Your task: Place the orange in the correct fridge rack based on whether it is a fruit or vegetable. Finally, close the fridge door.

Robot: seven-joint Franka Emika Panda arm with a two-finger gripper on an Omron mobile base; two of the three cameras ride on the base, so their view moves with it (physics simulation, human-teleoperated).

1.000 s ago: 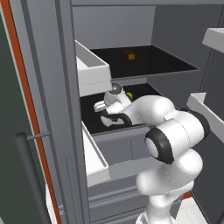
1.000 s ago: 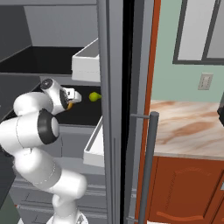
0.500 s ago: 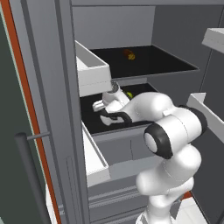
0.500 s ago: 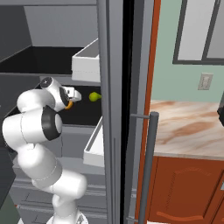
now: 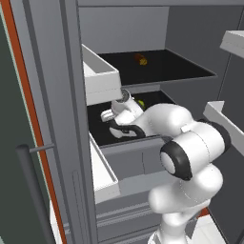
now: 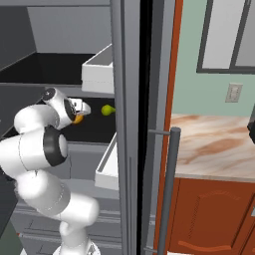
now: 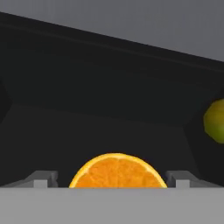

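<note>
Reached slightly deeper over rack (image 5: 102,125); gripper (image 7: 113,180) open around orange (image 7: 117,170), green fruit (image 7: 215,120) off to right

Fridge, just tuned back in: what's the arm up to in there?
The gripper is reaching into the open fridge over the lower rack, with the orange between its fingertips. A yellow-green fruit already sits on that rack, off to one side. The upper rack holds a darker reddish-brown item. The orange looks set down rather than held, and the fridge door is open.
</note>
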